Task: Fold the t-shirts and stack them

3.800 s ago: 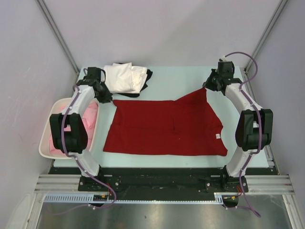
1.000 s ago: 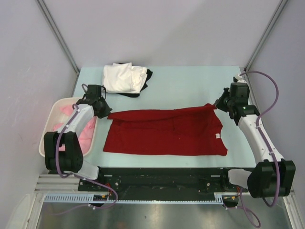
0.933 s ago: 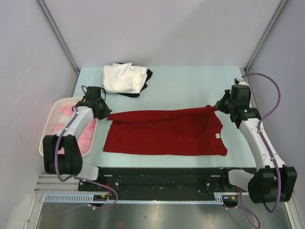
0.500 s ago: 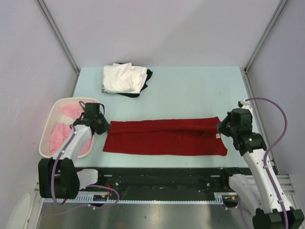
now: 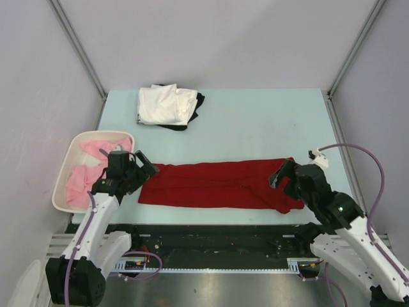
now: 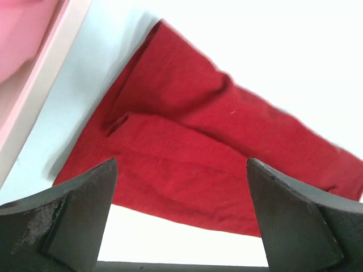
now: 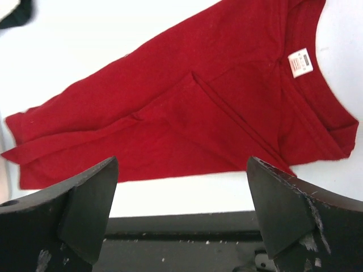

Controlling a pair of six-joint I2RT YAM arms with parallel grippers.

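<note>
Dark red t-shirt (image 5: 211,184) is lying flat on the pale table (image 5: 255,121) near its front edge, folded lengthwise into a long band running left to right. In the right wrist view its neck opening and white label (image 7: 299,62) are facing up at the right end.

Left gripper (image 5: 142,171) is hovering over the band's left end, its fingers spread wide and holding nothing. The left wrist view is showing red cloth below the gap (image 6: 180,170).

Right gripper (image 5: 281,176) is hovering over the collar end, likewise spread wide and empty (image 7: 181,164).

White basket (image 5: 96,133) is sitting on the table's left edge, just beside the left arm. It is holding crumpled pink t-shirts (image 5: 78,182), and its rim (image 6: 51,73) is showing close to the red shirt's corner.

At the far left of the table, a folded white t-shirt (image 5: 165,104) is resting on a black t-shirt (image 5: 199,101), well apart from the red one.
</note>
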